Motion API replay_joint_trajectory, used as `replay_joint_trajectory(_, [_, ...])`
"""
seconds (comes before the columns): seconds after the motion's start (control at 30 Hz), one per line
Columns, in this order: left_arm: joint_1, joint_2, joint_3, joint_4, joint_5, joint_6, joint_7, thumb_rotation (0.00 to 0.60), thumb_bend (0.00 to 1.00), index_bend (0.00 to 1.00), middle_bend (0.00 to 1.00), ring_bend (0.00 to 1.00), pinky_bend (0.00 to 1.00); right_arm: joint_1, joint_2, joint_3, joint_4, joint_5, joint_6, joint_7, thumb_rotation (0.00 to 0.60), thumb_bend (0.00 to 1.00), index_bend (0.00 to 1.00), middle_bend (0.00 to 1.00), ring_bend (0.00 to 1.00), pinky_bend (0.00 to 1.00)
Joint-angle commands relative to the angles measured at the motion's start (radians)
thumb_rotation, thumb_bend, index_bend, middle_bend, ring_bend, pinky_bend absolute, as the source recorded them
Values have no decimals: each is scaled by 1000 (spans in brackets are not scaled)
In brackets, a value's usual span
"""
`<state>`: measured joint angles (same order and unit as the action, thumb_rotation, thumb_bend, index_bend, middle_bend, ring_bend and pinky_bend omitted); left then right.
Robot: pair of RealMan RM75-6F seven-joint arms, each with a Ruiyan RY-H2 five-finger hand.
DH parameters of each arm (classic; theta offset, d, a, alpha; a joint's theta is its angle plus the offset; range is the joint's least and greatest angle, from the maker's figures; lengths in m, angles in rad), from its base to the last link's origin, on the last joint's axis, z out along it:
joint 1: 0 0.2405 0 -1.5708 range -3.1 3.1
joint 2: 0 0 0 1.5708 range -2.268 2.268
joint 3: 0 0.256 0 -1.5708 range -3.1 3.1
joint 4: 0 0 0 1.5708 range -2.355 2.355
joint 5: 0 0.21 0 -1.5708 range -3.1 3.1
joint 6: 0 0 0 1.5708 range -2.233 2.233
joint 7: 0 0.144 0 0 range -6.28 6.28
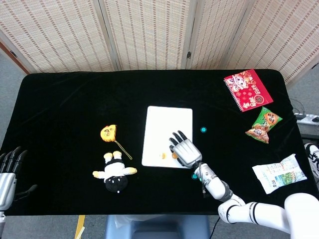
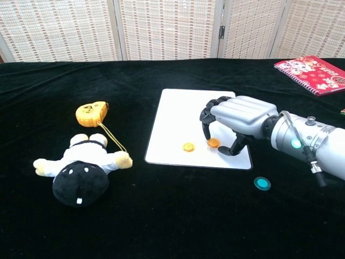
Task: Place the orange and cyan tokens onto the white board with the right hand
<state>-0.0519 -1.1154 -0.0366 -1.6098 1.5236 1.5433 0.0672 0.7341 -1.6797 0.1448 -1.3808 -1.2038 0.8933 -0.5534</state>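
- The right hand (image 2: 237, 120) arches over the lower right part of the white board (image 2: 183, 116), palm down, fingers curled toward the surface; in the head view the same hand (image 1: 183, 149) covers the board's bottom right corner.
- An orange token (image 2: 214, 142) sits at the tips of its fingers (image 2: 207, 120), on or just above the board. The chest view does not show plainly whether thumb and fingers pinch it or merely stand around it, so I cannot tell if it is held.
- A second, yellower orange token (image 2: 188, 147) lies flat on the board just left of the first, clear of the hand.
- One cyan token (image 2: 262, 183) lies on the black cloth (image 2: 161, 216) off the board's lower right corner, beneath the right forearm.
- Another cyan token (image 1: 203, 129) rests on the cloth to the right of the board, well apart from the hand.
- The left hand (image 1: 9, 172) hangs at the table's far left edge with its fingers spread and nothing in them.
- Left of the board lie a plush toy (image 2: 78, 164) and, above it, a yellow tape measure (image 2: 91, 114) with its cord trailing toward the toy.
- At the far right of the table lie a red notebook (image 1: 248, 90), a green snack packet (image 1: 264, 124) and a pale packet (image 1: 279, 173).
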Motion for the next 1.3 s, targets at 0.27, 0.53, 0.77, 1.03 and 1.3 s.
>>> replay_joint_trajectory(0.27, [-1, -3, -1, 5, -1, -2, -2, 600, 68, 0, 0, 0, 0, -2, 18, -15, -20, -21, 24, 27, 600, 303, 143, 105, 8, 0])
replay_joint_trajectory(0.53, [-2, 0, -2, 6, 2, 0, -7, 600, 68, 0, 0, 0, 0, -47, 90, 1, -23, -13, 98, 74, 600, 303, 220, 104, 26, 0])
replay_joint_trajectory(0.77, [-8, -4, -1, 3, 11, -3, -3, 600, 68, 0, 0, 0, 0, -64, 140, 32, 36, 60, 96, 97, 600, 304, 311, 105, 14, 0])
replay_joint_trajectory(1.03, [-10, -1, -1, -12, 13, -3, 10, 600, 68, 0, 0, 0, 0, -30, 85, 53, 175, 141, 29, 90, 600, 303, 326, 108, 16, 0])
replay_joint_trajectory(1.3, [0, 2, 5, -15, 5, -1, 13, 600, 68, 0, 0, 0, 0, 2, 20, 68, 301, 190, -12, 80, 600, 304, 330, 111, 15, 0])
